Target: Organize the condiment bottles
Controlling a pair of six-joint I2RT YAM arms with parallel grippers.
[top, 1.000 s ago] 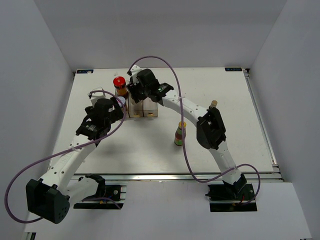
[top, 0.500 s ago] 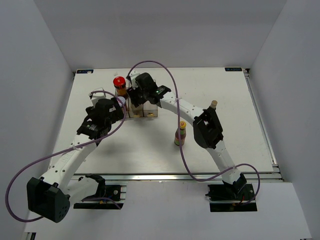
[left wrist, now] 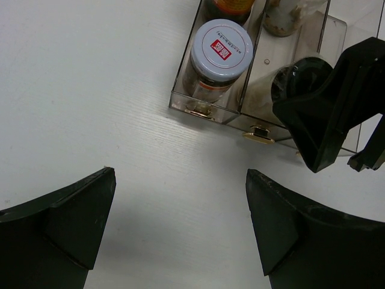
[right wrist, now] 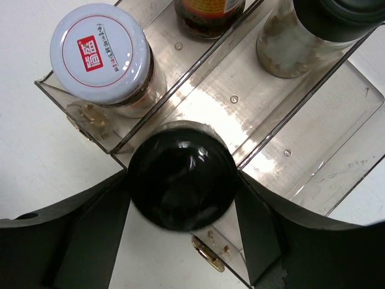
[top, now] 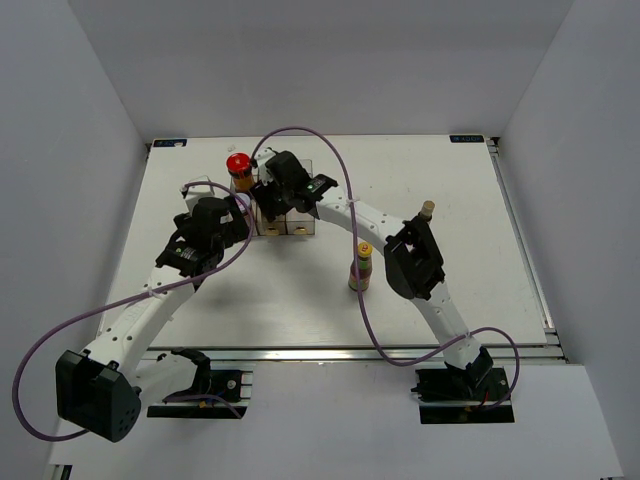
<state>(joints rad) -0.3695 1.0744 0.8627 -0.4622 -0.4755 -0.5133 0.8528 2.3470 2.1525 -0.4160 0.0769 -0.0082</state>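
Note:
My right gripper (right wrist: 181, 180) is opening around a black-capped clear jar (right wrist: 177, 159) at the near end of the middle slot of the clear rack (right wrist: 274, 123). A white-lidded jar (right wrist: 99, 53) stands in the left slot, with a dark-sauce bottle (right wrist: 207, 12) behind it; its red cap (top: 238, 164) shows from above. Another black-capped jar (right wrist: 313, 30) stands further back in the rack. My left gripper (left wrist: 180, 174) is open and empty over bare table, just near-left of the rack. A yellow-capped bottle (top: 361, 266) and a slim tan-capped bottle (top: 427, 210) stand on the table to the right.
The rack (top: 300, 225) sits at the table's back, left of the middle. The right arm (top: 410, 250) reaches across, close behind the yellow-capped bottle. In the left wrist view the right gripper (left wrist: 337, 102) stands close to the right of the white-lidded jar (left wrist: 221, 51).
My right gripper has moved with the black-capped jar toward the near end of the rack. The left arm has barely moved.

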